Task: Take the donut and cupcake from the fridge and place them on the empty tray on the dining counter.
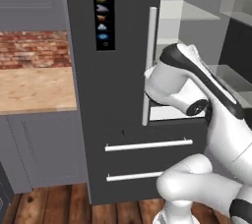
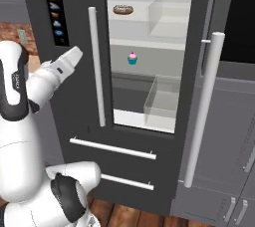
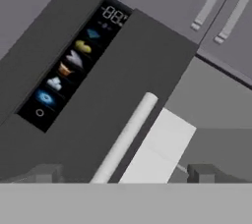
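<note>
Fridge [image 2: 74, 96] standing with right door open, showing white shelves. Donut [image 2: 122, 9] sitting on upper shelf [image 2: 134, 16] beside clear bin [image 2: 169, 17]; cupcake [image 2: 132, 58] sitting upright on middle shelf [image 2: 149, 66], well apart from donut.

fridge [image 2: 74, 121] doors: matt dark grey, smooth. bar handle [image 2: 96, 66]: smooth satin white. icon panel [image 3: 74, 63]: glossy black. bins [image 2: 162, 96]: clear plastic. worktop [image 1: 34, 88]: pale wood grain. floor [image 1: 54, 203]: reddish wood planks. wall [image 1: 32, 48]: rough brick.

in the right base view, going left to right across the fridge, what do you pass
Icon panel → left door handle → donut → cupcake → clear bin → open door's handle.
</note>
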